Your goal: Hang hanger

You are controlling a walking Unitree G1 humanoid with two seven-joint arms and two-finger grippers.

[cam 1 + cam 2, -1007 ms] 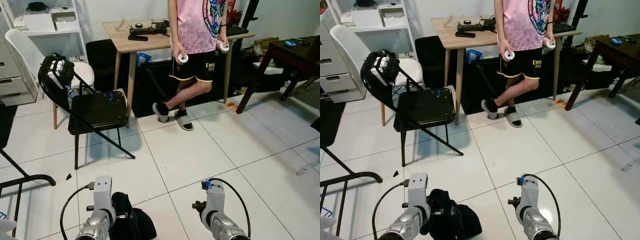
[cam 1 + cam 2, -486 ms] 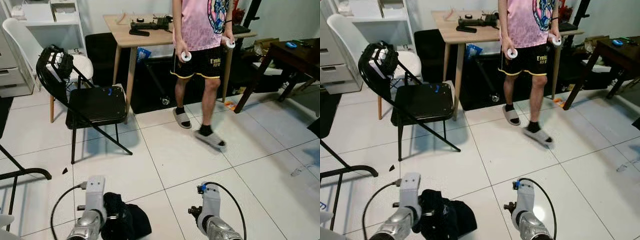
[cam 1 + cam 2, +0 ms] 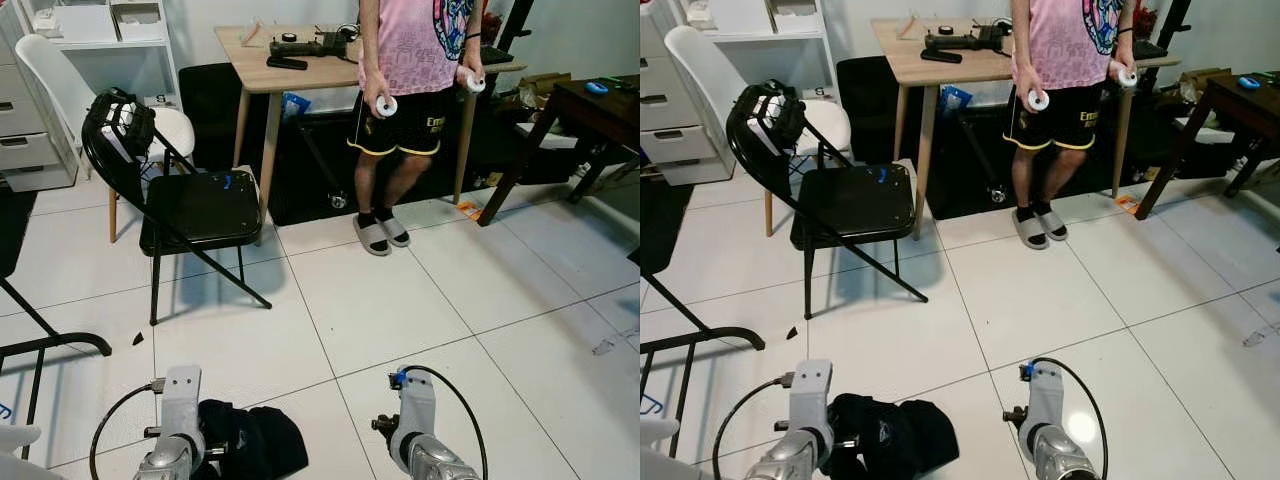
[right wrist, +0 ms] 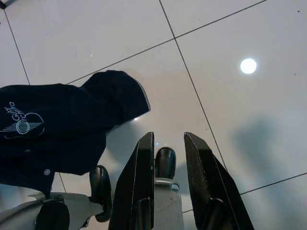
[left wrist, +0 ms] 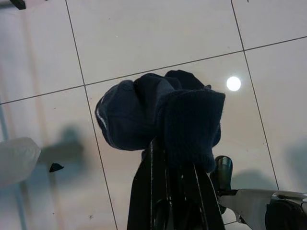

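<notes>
My left gripper was clamped on a bunched dark navy garment; my right gripper hung beside it, jaws apart.

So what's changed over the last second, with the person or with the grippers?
The person stepped toward the robot's right and now stands with feet together by the table; a second ago one leg was crossed. The left gripper stays shut on the dark garment; the right gripper stays open, holding nothing. The folding chair hasn't moved.

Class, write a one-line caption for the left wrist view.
Left gripper shut on a dark garment above white floor tiles.
</notes>
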